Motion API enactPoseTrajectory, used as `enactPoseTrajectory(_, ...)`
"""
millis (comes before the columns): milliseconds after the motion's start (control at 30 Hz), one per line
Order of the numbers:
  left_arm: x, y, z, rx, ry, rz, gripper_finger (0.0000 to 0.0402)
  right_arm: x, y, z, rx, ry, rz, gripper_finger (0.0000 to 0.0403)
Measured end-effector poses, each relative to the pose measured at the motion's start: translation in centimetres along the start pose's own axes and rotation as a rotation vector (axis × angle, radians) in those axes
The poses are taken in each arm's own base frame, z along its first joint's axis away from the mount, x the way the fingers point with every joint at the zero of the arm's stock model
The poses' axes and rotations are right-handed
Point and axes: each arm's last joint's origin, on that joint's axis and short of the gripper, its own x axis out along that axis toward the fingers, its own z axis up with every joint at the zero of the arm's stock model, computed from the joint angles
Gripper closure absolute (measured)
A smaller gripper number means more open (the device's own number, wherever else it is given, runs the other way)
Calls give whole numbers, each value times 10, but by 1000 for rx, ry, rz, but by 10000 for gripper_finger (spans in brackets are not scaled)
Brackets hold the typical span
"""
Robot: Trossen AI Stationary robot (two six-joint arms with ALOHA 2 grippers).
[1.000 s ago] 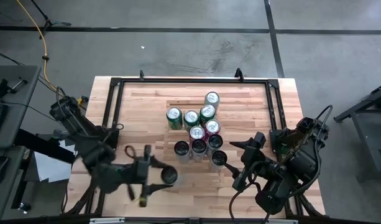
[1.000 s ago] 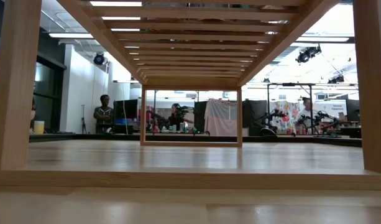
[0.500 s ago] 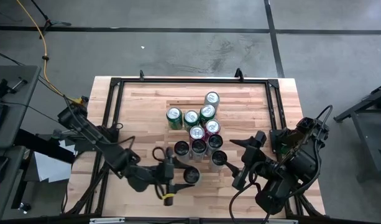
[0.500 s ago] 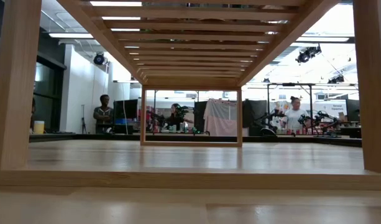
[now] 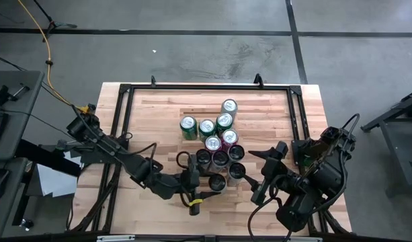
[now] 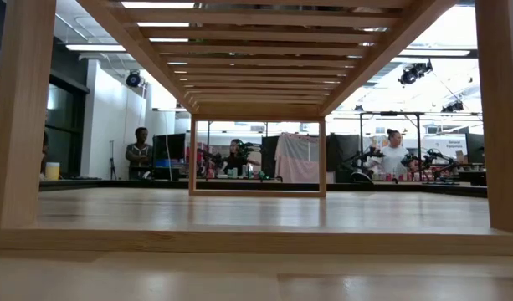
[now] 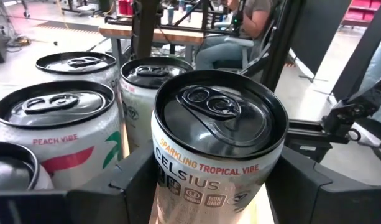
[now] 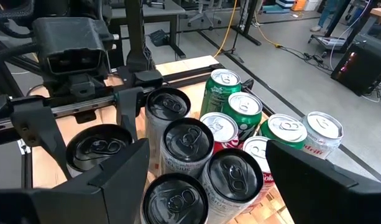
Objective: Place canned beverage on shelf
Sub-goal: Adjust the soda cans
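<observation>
A black-topped canned beverage [image 7: 218, 143] stands upright between the fingers of my left gripper [image 5: 212, 183], which is shut on it. It sits at the near side of a cluster of cans [image 5: 216, 138] on the slatted wooden shelf [image 5: 199, 111]. The cluster has several black-topped cans in front, with green and red-and-white ones behind. The low view looks under the shelf's slats [image 6: 256, 50] and shows no can or arm. My right gripper [image 5: 254, 178] hangs open just right of the cluster, beside a black-topped can [image 5: 236, 171], apart from it. My left gripper pinches the can's side wall [image 7: 162, 180] just under the rim between its two fingers. The fingers [image 7: 131, 183] come nearly level from the table's left. The can stays upright beside the cluster's front cans. Its base is hidden, so I cannot tell whether it rests on the shelf.
A black metal frame [image 5: 121, 114] runs around the wooden top. The shelf is bare left and right of the cluster [image 5: 152, 128]. In the room beyond the table stand other benches [image 7: 153, 31] and people [image 6: 139, 150].
My left gripper has carried the can toward the table's right edge and a little down, from the near left up to the front of the cluster. The can has stayed upright.
</observation>
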Motion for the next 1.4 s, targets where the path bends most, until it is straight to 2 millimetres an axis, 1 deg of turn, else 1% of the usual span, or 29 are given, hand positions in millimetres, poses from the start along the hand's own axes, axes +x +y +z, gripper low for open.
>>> enactPoseTrajectory(300,-1,-1,-2,9,11,0,172,0,0,0,7,-4,2,96)
enactPoseTrajectory(467,-1,0,-3,16,20,7,124,0,0,0,7,-4,2,96)
enactPoseTrajectory(567,-1,0,-3,11,20,8,111,0,1,0,8,-4,2,96)
enactPoseTrajectory(1167,-3,0,2,-8,-2,4,109,0,1,0,8,0,4,96)
enactPoseTrajectory(1400,-6,-3,11,13,-68,-13,108,0,1,1,15,-2,7,96)
